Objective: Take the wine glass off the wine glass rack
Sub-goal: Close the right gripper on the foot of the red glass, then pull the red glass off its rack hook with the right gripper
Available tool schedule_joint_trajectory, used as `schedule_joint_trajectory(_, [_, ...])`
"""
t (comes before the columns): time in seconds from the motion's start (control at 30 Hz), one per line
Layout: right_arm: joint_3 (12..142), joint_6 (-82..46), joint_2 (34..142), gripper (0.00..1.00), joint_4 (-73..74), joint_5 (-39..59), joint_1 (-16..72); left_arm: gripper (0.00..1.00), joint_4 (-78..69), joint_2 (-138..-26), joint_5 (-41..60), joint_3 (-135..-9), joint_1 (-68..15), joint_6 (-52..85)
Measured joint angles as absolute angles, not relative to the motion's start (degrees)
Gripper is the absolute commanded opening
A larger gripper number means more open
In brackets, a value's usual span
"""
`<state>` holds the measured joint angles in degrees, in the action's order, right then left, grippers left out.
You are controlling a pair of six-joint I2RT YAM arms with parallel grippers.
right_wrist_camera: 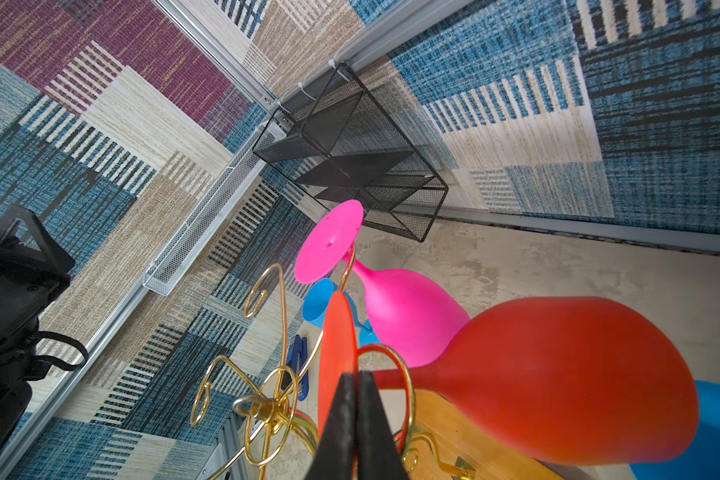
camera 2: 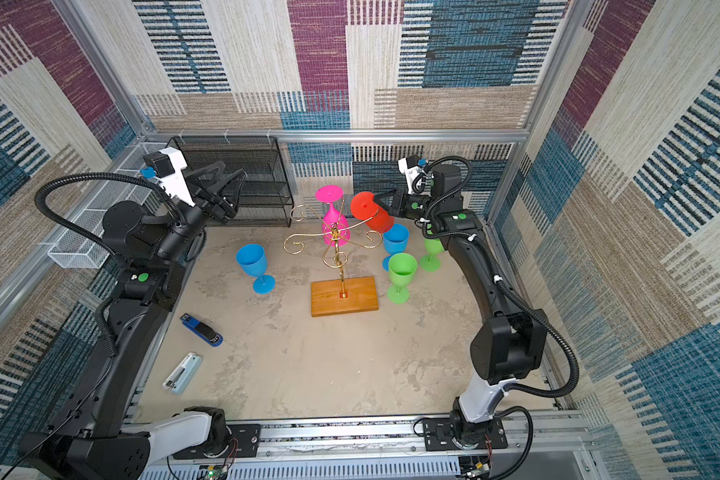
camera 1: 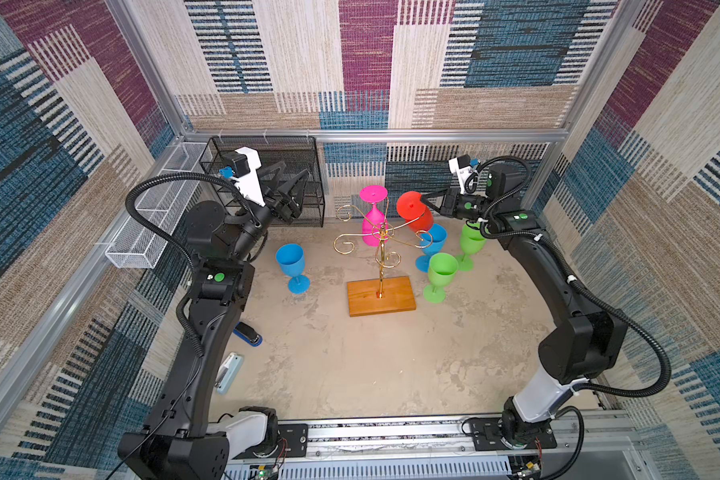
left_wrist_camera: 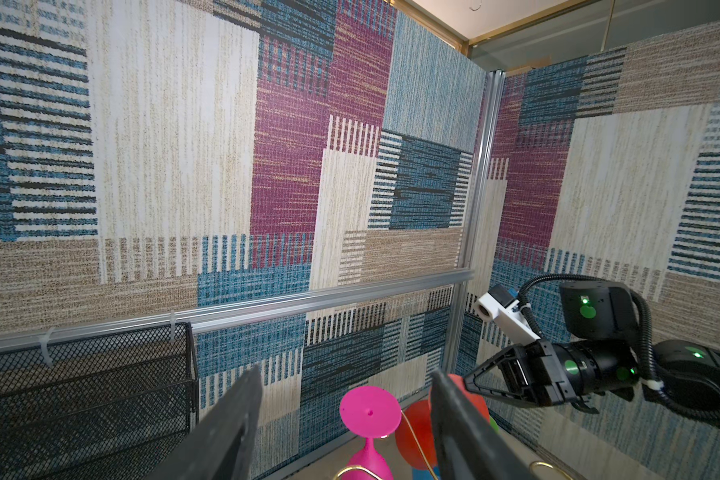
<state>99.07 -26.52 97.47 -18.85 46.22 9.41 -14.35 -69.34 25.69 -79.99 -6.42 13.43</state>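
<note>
rack holding pink glass, right hand pinching red glass

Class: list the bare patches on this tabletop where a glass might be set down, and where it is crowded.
Widest bare patch: table front, between the wooden base, front rail and staplers. A smaller gap lies between the lone blue glass and that base. Crowded: right of the rack, where three glasses cluster.

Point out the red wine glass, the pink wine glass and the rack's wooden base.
red wine glass [camera 1: 408, 205]: a top view, on its round foot.
pink wine glass [camera 1: 373, 193]: a top view, on its round foot.
wooden base [camera 1: 395, 297]: a top view, on its bare top face.
</note>
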Motion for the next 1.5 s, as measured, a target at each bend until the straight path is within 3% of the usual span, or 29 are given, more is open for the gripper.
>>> schedule_joint_trajectory(1.5, [86.0,-40.9,89.3,0.0,-3.6,50.1,6.3,0.68,-14.8,-68.3,25.7,-79.3,-6.4,13.6])
